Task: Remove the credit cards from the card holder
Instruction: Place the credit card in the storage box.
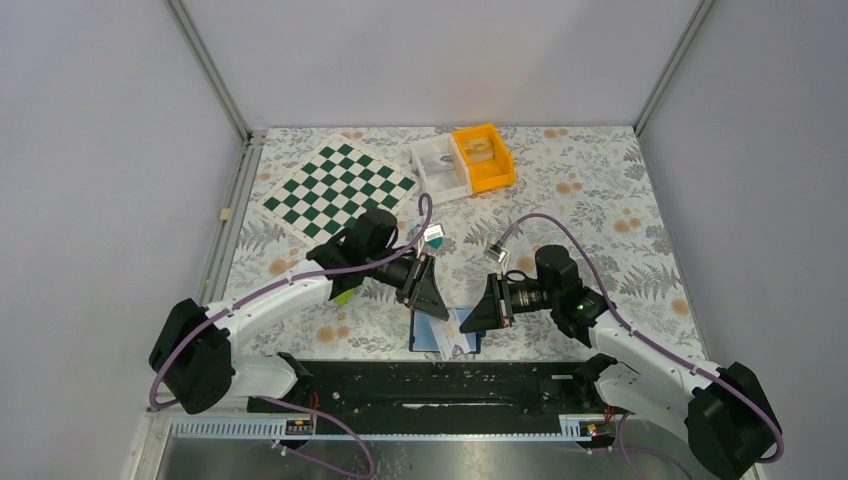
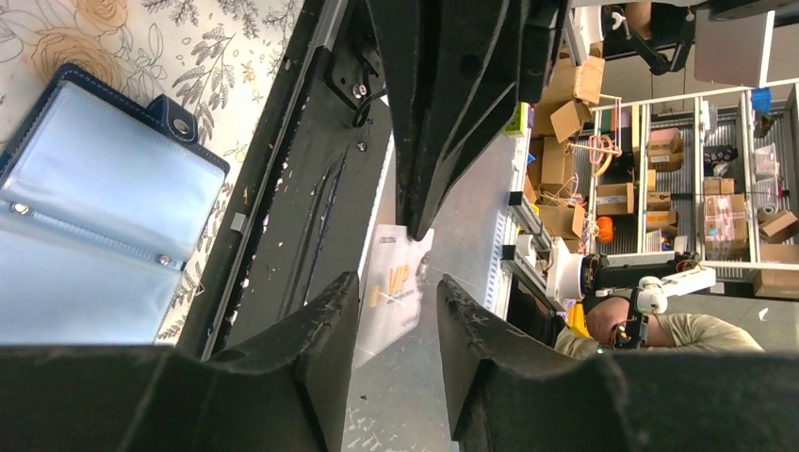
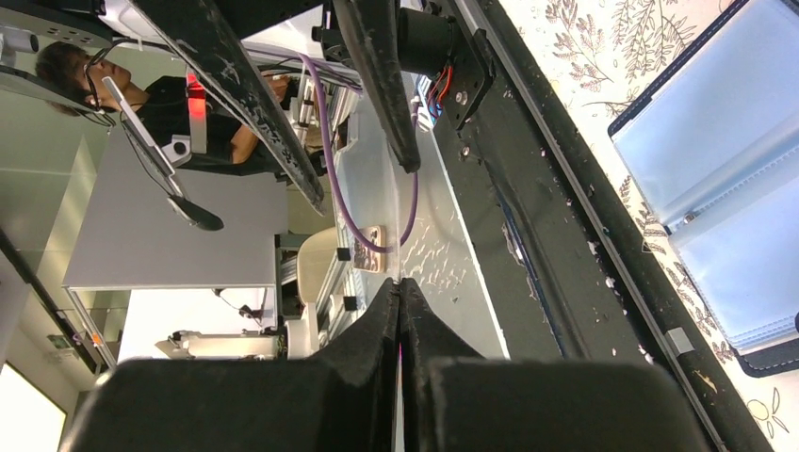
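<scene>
The card holder (image 1: 432,335) lies open flat on the desk (image 1: 600,200) beside the black rail (image 1: 400,385), with its snap tab (image 2: 175,121) pointing along the rail. Near the rail, a credit card (image 2: 400,259) runs lengthwise from gripper to gripper. The fully closed right gripper (image 2: 419,221) pinches it, and the half-open left gripper (image 2: 398,290) straddles it.

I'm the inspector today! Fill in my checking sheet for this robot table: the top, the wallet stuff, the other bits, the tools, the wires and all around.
Surface: flowery cloth, flat.
Job's things: wallet lies open by the front edge; one white card is out, held up.
Clutter: chessboard, white bin, orange bin at the back.
Tools: right tool shut on the white card; left tool open around it.
Cables: purple cable loops over each arm.
Surroundings: grey walls; person and shelves beyond.
</scene>
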Motion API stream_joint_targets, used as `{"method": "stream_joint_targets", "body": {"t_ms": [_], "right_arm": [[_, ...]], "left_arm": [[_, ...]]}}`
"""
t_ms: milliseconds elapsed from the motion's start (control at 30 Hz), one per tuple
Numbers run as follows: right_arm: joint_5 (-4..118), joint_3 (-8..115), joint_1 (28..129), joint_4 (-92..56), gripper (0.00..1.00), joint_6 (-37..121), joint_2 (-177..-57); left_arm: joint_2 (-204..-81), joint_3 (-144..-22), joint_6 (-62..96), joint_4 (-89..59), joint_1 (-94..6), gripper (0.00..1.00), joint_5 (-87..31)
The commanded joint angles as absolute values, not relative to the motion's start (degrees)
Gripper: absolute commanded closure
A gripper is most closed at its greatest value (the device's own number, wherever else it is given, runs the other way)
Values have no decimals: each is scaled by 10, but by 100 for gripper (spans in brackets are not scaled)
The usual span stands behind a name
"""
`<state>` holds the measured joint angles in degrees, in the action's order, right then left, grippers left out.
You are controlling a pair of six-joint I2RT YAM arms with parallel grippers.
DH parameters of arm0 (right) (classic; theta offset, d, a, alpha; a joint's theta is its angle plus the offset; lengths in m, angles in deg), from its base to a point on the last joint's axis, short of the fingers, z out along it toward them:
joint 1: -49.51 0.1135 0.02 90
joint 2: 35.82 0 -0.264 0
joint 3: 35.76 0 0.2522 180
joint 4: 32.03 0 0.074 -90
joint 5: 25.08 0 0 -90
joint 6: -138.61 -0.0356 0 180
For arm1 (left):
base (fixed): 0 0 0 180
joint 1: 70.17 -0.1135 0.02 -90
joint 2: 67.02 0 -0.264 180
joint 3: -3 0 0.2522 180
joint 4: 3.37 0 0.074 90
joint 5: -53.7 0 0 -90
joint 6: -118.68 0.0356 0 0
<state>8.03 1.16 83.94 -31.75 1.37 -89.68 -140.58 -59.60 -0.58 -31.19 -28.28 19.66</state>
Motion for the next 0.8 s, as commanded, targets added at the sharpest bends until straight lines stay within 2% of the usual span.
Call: {"method": "stream_joint_targets", "body": {"t_ms": [0,133,333,500,600,767], "right_arm": [[55,8,838,-351,100,7,-898],[54,8,838,-351,100,5,-898],[56,7,838,-349,100,4,-890],[56,8,838,-348,100,3,-894],[58,11,838,-346,100,3,-893],[67,17,838,-340,98,0,-891]], "left_arm": [[-1412,-590,-30,-236,-284,67,238],[-1422,-589,-37,-228,-284,81,261],[-1420,-589,-27,-239,-283,81,272],[-1429,-591,-33,-240,-284,96,284],[-1434,-589,-35,-240,-284,100,293],[-1431,-586,-43,-248,-284,100,288]]}}
